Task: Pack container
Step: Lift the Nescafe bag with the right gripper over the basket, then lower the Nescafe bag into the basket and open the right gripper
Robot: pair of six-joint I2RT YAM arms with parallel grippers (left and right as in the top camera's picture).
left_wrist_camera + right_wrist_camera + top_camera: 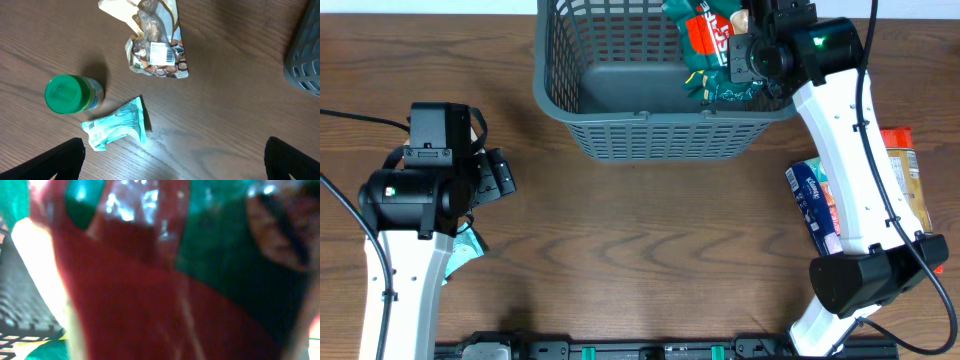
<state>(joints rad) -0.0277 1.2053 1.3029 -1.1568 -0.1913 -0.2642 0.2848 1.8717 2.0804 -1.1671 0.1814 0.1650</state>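
Note:
The dark grey lattice container (620,125) stands at the table's far middle; its corner shows in the left wrist view (306,55). A red and green packet (705,35) lies in its right end, over other green packets (720,92). My right gripper (738,55) is down inside the container at that packet. The packet (150,295) fills the right wrist view and hides the fingers. My left gripper (175,160) is open and empty above the table, near a teal packet (117,129).
A green-lidded jar (62,93) and a nut packet (157,47) lie beyond the teal packet (468,245). A blue packet (815,205) and an orange-yellow packet (905,175) lie right of the container, beside the right arm.

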